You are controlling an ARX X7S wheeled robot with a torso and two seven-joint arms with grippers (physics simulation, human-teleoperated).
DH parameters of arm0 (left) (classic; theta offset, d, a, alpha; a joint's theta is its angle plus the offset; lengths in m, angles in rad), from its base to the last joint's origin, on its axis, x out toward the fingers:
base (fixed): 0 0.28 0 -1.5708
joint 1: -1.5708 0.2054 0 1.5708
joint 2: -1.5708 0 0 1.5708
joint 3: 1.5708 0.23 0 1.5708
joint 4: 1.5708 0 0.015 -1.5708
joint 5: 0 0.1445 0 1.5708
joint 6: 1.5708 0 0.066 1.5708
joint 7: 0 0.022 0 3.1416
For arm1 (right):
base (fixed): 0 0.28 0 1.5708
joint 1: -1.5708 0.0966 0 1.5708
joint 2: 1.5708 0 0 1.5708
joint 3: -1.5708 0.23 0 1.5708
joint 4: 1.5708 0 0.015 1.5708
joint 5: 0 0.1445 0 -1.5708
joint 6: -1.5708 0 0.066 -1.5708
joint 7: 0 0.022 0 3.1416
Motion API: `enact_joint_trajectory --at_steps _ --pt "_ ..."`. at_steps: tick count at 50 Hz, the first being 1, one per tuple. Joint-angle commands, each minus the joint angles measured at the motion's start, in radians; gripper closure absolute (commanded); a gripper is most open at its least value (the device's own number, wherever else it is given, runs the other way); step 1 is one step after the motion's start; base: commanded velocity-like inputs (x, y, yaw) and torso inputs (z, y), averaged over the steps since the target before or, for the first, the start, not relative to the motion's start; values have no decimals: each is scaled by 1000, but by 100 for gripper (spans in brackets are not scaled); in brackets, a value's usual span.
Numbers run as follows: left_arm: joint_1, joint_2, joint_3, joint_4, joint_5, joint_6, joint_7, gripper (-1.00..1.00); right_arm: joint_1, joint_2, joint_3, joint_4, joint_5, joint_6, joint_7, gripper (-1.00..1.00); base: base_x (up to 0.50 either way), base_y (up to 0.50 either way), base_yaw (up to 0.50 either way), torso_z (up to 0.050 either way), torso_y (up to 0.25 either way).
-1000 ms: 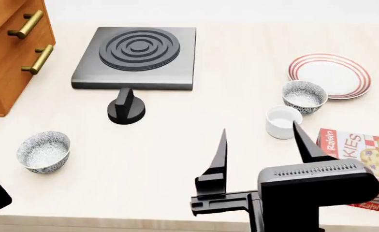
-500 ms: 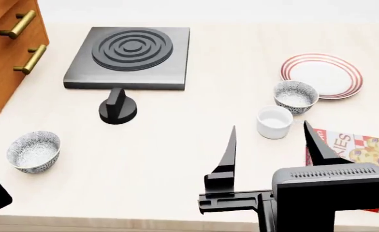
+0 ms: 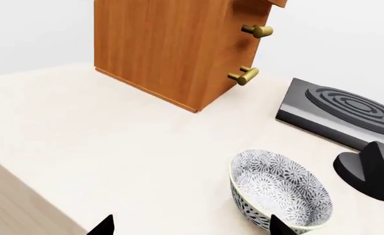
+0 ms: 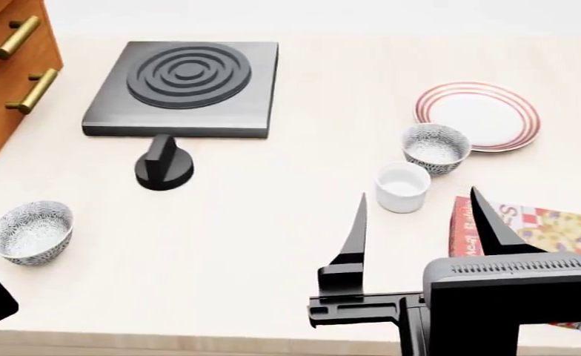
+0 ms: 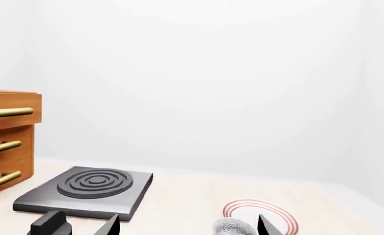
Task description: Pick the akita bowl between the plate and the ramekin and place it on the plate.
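The akita bowl (image 4: 435, 147), speckled black and white, stands upright between the red-ringed plate (image 4: 479, 115) and the plain white ramekin (image 4: 402, 187). My right gripper (image 4: 419, 196) hangs open above the counter on the near side of the ramekin, holding nothing. In the right wrist view the bowl (image 5: 234, 227) and plate (image 5: 260, 215) lie ahead of the open right gripper (image 5: 188, 225). My left gripper (image 3: 190, 226) is open and empty beside a look-alike speckled bowl (image 3: 280, 193), which also shows at the counter's near left (image 4: 32, 231).
A black stove plate (image 4: 181, 85) sits at the back with a black knob (image 4: 164, 165) in front of it. A wooden drawer cabinet (image 4: 9, 74) stands at the far left. A cookie box (image 4: 538, 237) lies right of the right gripper. The counter's front edge (image 4: 172, 337) is close.
Everything on the counter has slid leftward in the head view. The right gripper has shifted slightly right and stays open. Nothing was taken hold of.
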State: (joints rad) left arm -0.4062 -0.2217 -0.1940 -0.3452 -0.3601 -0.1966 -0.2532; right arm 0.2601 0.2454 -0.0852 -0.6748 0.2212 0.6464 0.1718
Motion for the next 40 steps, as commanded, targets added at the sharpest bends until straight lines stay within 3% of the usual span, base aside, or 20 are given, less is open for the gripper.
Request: enact_joint_trajectory --at_steps 1,23,40 --pt "-1 -1 4 -3 -2 4 -3 -100 -1 4 3 7 9 -4 3 -100 0 -82 0 0 0" --pt "1 -4 11 -5 -4 13 -9 -100 -6 10 12 2 27 -6 15 -100 0 -29 0 0 0" --pt "1 -6 15 -8 -8 18 -12 -100 -7 16 9 2 30 -10 24 -100 0 -180 0 0 0"
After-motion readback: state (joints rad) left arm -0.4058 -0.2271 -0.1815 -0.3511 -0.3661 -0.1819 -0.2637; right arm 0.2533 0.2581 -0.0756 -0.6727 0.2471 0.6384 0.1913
